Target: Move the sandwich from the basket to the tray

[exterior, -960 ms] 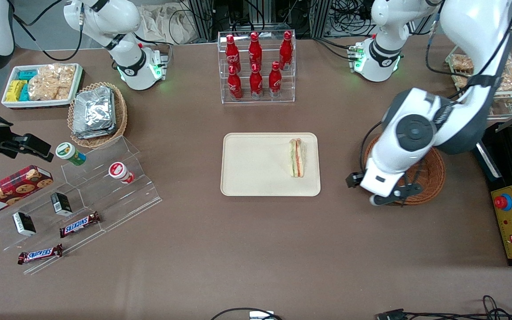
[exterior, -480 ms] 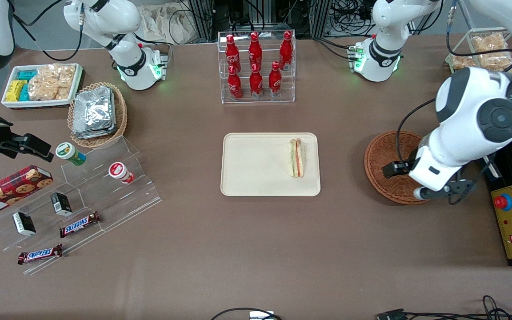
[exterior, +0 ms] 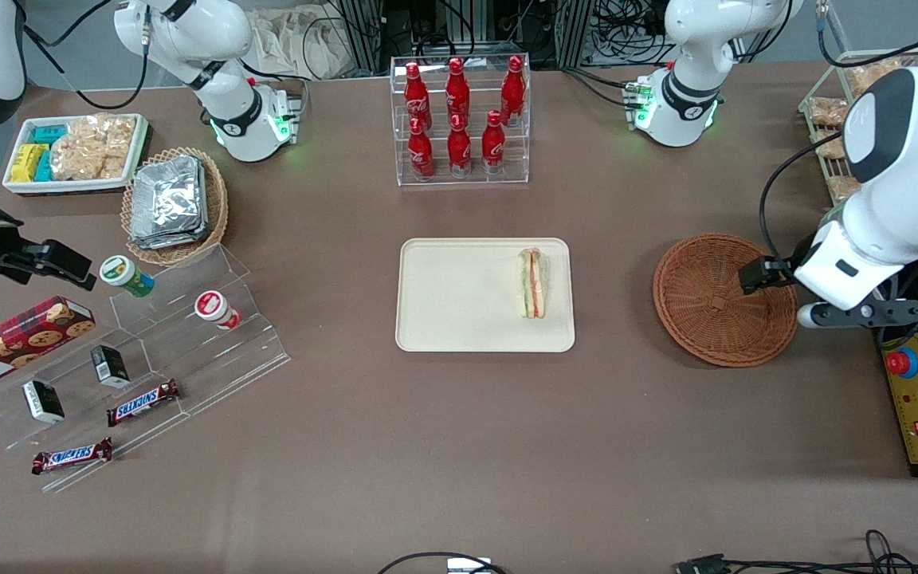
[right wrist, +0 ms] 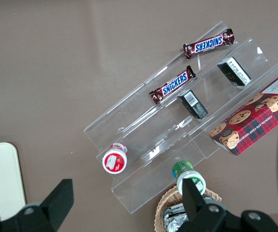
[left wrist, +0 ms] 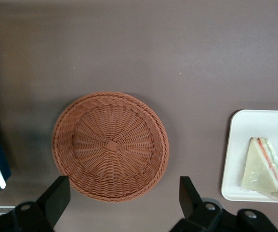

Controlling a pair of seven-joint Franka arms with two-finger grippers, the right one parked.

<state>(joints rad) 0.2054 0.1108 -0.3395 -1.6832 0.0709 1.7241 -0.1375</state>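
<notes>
The sandwich (exterior: 533,283) (left wrist: 265,169), a wrapped triangular wedge, lies on the cream tray (exterior: 451,299) (left wrist: 238,145), along the tray's edge nearest the basket. The round reddish-brown basket (exterior: 714,319) (left wrist: 110,145) sits empty on the table beside the tray, toward the working arm's end. My gripper (exterior: 821,307) (left wrist: 123,187) hangs high over the table at the basket's rim, toward the working arm's end. It is open, with the black fingers (left wrist: 59,191) spread wide and nothing between them.
A clear rack of red bottles (exterior: 459,119) stands farther from the front camera than the tray. A yellow control box with a red button (exterior: 909,399) lies beside the basket. A clear stepped stand with snacks (exterior: 156,351), a foil-packet basket (exterior: 174,203) and a white bin (exterior: 72,151) sit toward the parked arm's end.
My arm has swung away from over the basket toward the working arm's end of the table, uncovering the empty basket. The sandwich has stayed on the tray.
</notes>
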